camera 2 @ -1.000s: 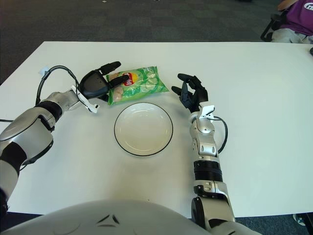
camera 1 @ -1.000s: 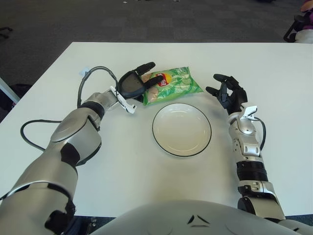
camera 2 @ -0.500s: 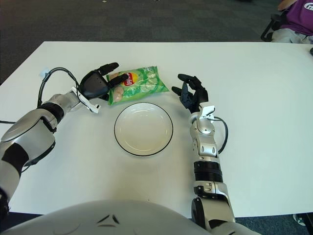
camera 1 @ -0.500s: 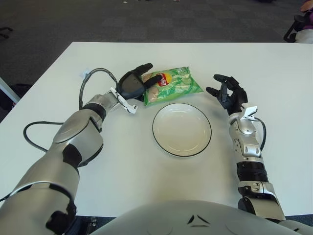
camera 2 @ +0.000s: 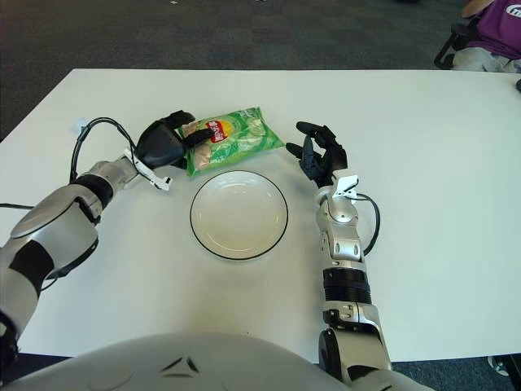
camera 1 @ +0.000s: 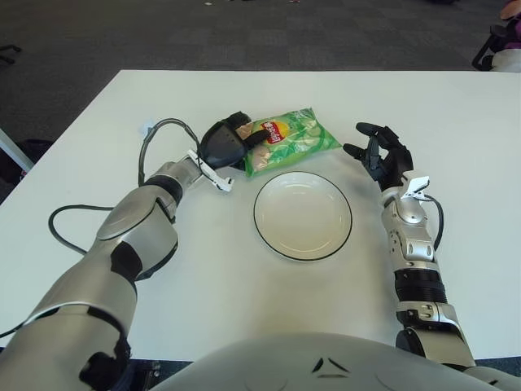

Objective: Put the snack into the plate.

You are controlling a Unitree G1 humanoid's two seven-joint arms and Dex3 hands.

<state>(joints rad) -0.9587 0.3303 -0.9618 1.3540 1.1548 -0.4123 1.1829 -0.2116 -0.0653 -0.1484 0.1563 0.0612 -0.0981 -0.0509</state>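
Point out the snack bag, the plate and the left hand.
snack bag (camera 1: pixel 295 140): left eye view, middle of the green bag.
plate (camera 1: pixel 303 215): left eye view, bare centre of the dish.
left hand (camera 1: pixel 224 145): left eye view, back of the hand, fingers closed on the bag's left end.

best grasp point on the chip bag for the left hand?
Probably the bag's left short end. The green snack bag lies flat on the table behind the plate, long axis across the view, and that end faces the left hand, whose fingers are closed on it. Come from the left, pinching top and underside. The right hand shows right of the plate.
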